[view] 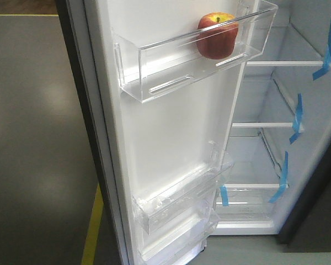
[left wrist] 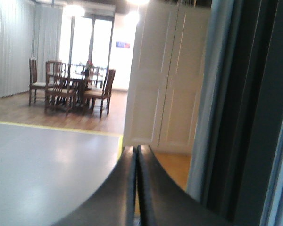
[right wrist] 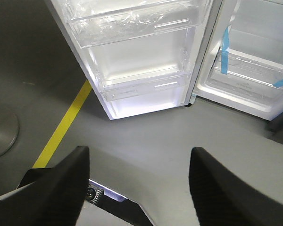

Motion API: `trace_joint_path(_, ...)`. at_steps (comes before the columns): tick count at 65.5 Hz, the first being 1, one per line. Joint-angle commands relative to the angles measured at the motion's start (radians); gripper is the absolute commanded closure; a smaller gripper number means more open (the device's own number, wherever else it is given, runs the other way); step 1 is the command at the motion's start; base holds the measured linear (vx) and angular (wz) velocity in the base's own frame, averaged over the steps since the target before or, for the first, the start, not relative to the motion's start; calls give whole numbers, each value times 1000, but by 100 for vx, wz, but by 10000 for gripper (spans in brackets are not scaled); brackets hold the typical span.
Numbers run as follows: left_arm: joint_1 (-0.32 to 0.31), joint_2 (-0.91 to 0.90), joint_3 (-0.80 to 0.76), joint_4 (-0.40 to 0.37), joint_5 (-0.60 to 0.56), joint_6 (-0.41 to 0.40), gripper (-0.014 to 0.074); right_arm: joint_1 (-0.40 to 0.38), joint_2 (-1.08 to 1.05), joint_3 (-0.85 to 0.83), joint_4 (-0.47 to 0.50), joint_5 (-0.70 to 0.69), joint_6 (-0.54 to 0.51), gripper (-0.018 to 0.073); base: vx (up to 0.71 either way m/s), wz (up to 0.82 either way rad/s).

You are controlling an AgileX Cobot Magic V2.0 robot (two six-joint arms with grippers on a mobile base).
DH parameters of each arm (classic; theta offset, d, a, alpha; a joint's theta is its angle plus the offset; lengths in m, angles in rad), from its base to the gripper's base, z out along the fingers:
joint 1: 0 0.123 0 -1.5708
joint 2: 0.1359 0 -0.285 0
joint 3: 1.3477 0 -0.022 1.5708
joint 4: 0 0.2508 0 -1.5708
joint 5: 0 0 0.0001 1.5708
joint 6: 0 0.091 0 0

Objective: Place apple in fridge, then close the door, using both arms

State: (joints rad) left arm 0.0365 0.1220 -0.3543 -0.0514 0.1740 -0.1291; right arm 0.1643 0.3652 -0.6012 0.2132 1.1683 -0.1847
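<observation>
We see the apple [view: 217, 36] sitting in the top bin [view: 154, 83] of the door [view: 171, 143], so only closing is left. Our left pincer [left wrist: 137, 188] is closed on nothing beside the door's edge, and the right pincer [right wrist: 139, 160] gapes empty. We should push the outer face smoothly so the apple does not roll.

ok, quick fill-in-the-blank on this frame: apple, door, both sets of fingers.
1. The apple sits in the ____ clear bin of the door.
2. The fridge has its door standing ____.
3. The left gripper has its fingers pressed ____.
4. The right gripper has its fingers spread ____.
Missing words: top; open; together; apart.
</observation>
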Motion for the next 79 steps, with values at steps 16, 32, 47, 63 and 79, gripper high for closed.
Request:
trace_joint_path(16,3,350,-354,-5,337,119,602,-1,11,-23,12,-45,-1,125,0,0)
trace_joint_path(32,3,601,-465,-5,417,129,602,-1,11,-23,12,-45,-1,125,0,0)
trace_joint_path(47,3,813,-566,-5,420,177,602,-1,11,-23,12,-45,-1,125,0,0)
trace_joint_path(63,3,1003,-681,-6,482,186,602,-1,11,-23,12,-45,-1,125,0,0)
trace_joint_path(79,3,1147,-782,-8,526,247,597,-1,11,-23,12,-45,-1,125,0,0)
